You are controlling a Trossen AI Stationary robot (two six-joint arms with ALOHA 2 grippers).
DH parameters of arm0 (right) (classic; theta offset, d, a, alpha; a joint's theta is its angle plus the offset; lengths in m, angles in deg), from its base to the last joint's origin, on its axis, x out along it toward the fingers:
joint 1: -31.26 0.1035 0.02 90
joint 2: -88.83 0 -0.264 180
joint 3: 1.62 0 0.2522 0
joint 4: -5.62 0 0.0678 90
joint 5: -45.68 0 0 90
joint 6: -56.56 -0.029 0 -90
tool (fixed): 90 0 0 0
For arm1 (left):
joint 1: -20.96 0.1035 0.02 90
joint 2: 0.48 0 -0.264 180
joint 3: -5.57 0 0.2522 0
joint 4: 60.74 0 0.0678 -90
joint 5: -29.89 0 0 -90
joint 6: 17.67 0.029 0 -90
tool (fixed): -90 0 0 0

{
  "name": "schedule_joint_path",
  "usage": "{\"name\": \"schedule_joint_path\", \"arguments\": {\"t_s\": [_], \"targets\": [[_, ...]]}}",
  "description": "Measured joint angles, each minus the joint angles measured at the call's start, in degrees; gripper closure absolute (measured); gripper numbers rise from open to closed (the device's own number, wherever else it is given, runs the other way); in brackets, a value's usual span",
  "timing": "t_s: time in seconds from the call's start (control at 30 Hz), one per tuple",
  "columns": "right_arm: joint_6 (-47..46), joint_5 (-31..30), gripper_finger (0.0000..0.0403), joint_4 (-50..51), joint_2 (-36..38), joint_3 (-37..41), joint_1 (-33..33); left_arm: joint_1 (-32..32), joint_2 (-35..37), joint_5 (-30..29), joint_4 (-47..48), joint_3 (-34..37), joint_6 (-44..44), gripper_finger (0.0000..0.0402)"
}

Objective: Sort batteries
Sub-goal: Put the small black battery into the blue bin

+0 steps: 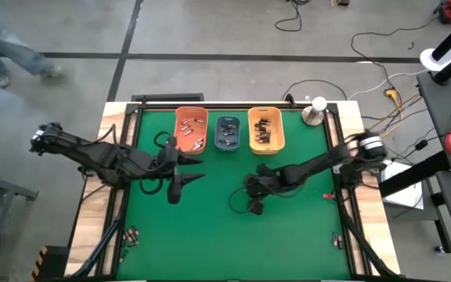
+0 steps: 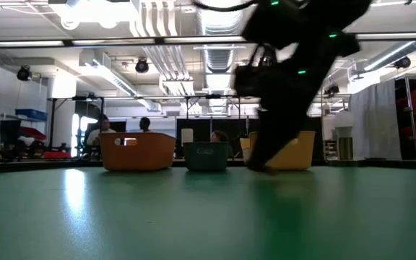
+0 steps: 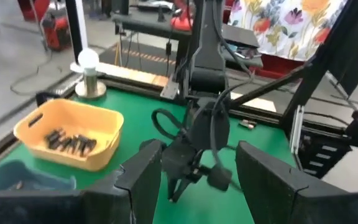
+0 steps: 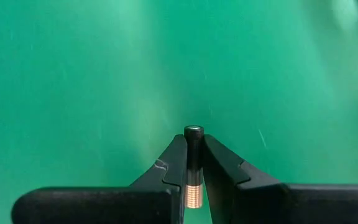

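The right pincer (image 4: 193, 177) grips a small dark cylindrical battery with a coppery end (image 4: 193, 163) just above the green worktop (image 1: 210, 235). The left pincer (image 3: 193, 180) hangs with fingers spread wide near the orange plastic bin (image 1: 191, 128).

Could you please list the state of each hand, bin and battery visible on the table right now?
Right hand: shut on a battery, above the green mat.
Battery: clamped between the fingers, dark with a coppery end.
Left hand: open, empty, over the mat.
Orange bin: upright, holds batteries.
Blue-grey bin: upright, holds a few batteries.
Yellow-orange bin: upright, holds dark batteries.
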Motion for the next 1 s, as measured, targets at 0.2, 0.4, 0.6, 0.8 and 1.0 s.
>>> {"name": "schedule_joint_path", "arguments": {"t_s": [0.2,0.4,0.6,0.8,1.0], "targets": [[5.47,-0.16,0.0374,-0.61,-11.39,-12.54,-1.07,-2.65,2.27,1.93,3.82,0.00,-5.13,0.0217],[8.39,-0.04,0.0374,-0.17,-18.21,-20.65,-1.20,-9.27,4.30,-1.22,5.43,0.00,-6.09,0.0217],[10.66,-0.24,0.0374,0.55,-21.28,-24.07,-1.20,-14.40,6.91,-7.96,9.04,0.03,-6.94,0.0217],[12.91,-0.21,0.0374,0.45,-21.51,-24.31,-1.20,-14.67,7.75,-2.43,8.56,2.08,-6.56,0.0217],[13.56,-0.61,0.0358,0.49,-21.43,-24.22,-1.20,-14.67,8.80,-2.63,5.71,6.26,-6.85,0.0217]]}}
